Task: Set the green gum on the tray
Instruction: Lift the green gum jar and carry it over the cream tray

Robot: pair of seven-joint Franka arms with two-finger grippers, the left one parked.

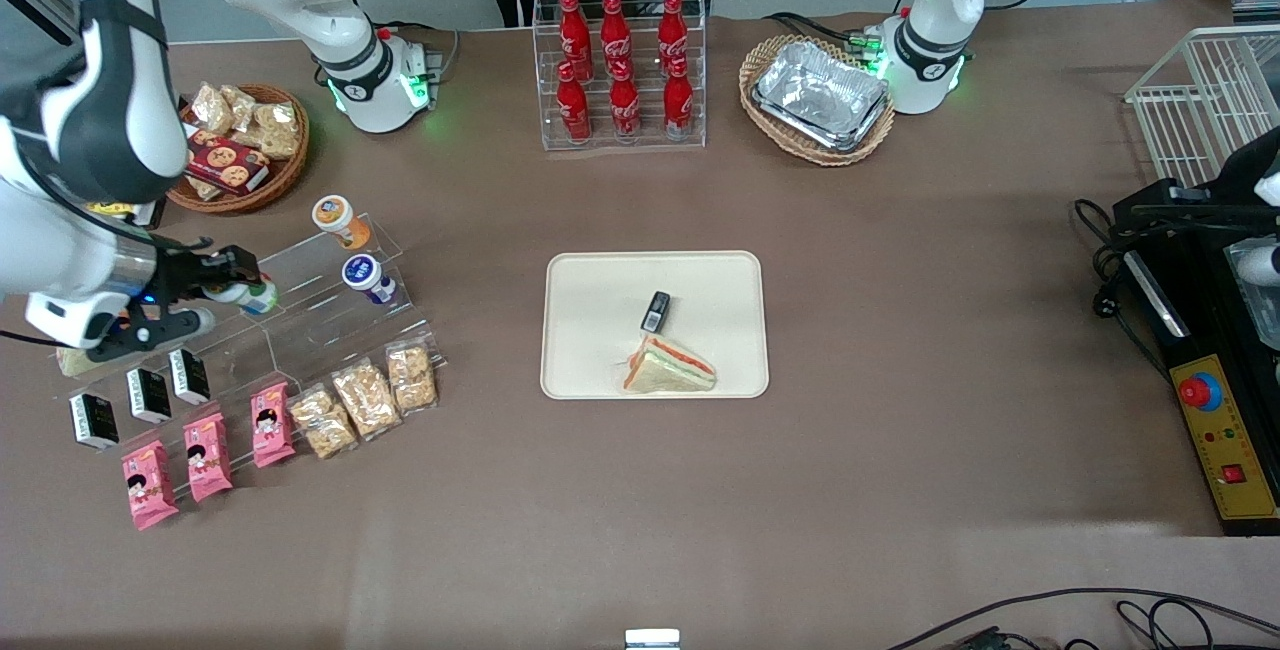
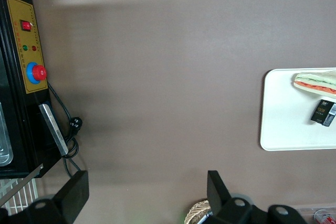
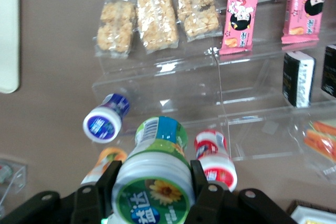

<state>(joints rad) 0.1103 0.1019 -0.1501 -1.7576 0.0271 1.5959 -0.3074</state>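
Note:
The green gum (image 3: 157,145) is a white bottle with a green-rimmed lid showing a sunflower. My gripper (image 3: 153,178) is shut on it, one black finger on each side just under the lid. In the front view the gripper (image 1: 235,288) holds the green gum (image 1: 262,299) over the clear acrylic step shelf (image 1: 300,325) at the working arm's end of the table. The cream tray (image 1: 600,330) lies at the table's middle, well away from the gripper. Its edge also shows in the right wrist view (image 3: 8,35).
A blue-lidded bottle (image 1: 365,275), an orange-lidded bottle (image 1: 338,218) and a red-lidded bottle (image 3: 215,158) lie near the gum. Snack packs (image 1: 365,398) fill the shelf's lower steps. A sandwich (image 1: 668,368) and a small black pack (image 1: 655,310) lie on the tray. Farther back stands a cola rack (image 1: 620,70).

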